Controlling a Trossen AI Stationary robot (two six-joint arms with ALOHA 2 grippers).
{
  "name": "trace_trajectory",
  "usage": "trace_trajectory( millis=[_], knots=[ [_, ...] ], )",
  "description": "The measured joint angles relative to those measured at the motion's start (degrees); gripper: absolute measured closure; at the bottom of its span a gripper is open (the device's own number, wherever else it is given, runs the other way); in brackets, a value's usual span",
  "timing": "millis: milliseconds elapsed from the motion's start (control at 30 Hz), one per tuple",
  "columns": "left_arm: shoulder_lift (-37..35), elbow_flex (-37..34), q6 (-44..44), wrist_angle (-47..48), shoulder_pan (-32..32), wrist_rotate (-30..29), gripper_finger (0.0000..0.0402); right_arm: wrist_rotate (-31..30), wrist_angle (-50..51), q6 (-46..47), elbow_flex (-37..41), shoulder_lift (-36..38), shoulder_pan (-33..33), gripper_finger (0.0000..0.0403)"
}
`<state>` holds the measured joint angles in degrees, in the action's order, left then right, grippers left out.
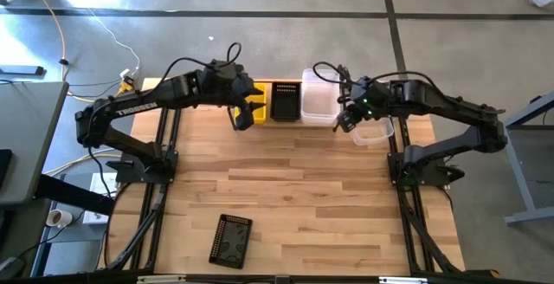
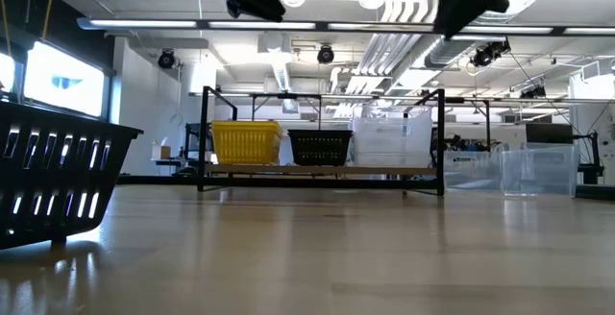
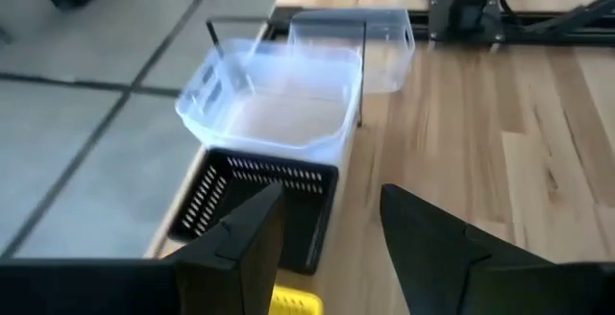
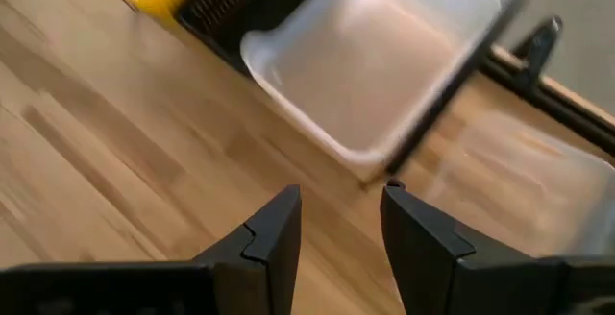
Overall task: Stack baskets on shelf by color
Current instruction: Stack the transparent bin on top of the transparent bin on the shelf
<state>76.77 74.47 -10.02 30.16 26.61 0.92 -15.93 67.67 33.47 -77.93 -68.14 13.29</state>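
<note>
While both arms hang near the far edge of the table (image 1: 294,197), one black perforated basket (image 1: 231,240) lies alone at about 7 o'clock on the tabletop, well apart from everything else; its thin slotted walls suggest a light, slightly flexible shell, best pinched at one rim wall rather than across its width. Farther off, at 12 o'clock, the shelf (image 2: 322,170) carries a yellow basket (image 2: 246,142), a black basket (image 2: 320,146) and a clear basket (image 2: 392,138) side by side. Just off the shelf's end, at about 1 o'clock, a loose clear basket (image 1: 373,132) sits on the tabletop; smooth translucent plastic is probably slippery, so a firm grip on its upper rim seems wise. Above the yellow basket, the left gripper (image 3: 327,243) hangs with fingers parted and empty. Beside the loose clear basket, the right gripper (image 4: 338,233) is likewise spread and holds nothing.
</note>
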Motion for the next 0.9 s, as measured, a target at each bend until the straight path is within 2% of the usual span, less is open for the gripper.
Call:
trace_trajectory(
  millis=[100, 400, 667, 900],
  knots=[
    [0.00, 1.04, -1.50, 0.02, -0.71, -0.76, 0.0238, 0.96, 4.68, -0.83, 0.00, 0.00, 0.26, 0.0273],
    [0.00, 1.10, -2.14, 0.08, -0.76, -8.64, 0.0238, 1.57, 12.80, -3.53, 0.73, 0.10, 0.21, 0.0273],
    [0.00, 1.10, -2.16, 0.02, -0.76, -9.96, 0.0238, 8.09, 7.62, -4.11, 15.35, 5.68, 0.23, 0.0273],
    [0.00, 1.10, -2.14, -1.20, -0.76, -12.56, 0.0238, 13.63, 6.35, -12.15, 21.37, 7.55, 0.23, 0.0273]
  ],
)
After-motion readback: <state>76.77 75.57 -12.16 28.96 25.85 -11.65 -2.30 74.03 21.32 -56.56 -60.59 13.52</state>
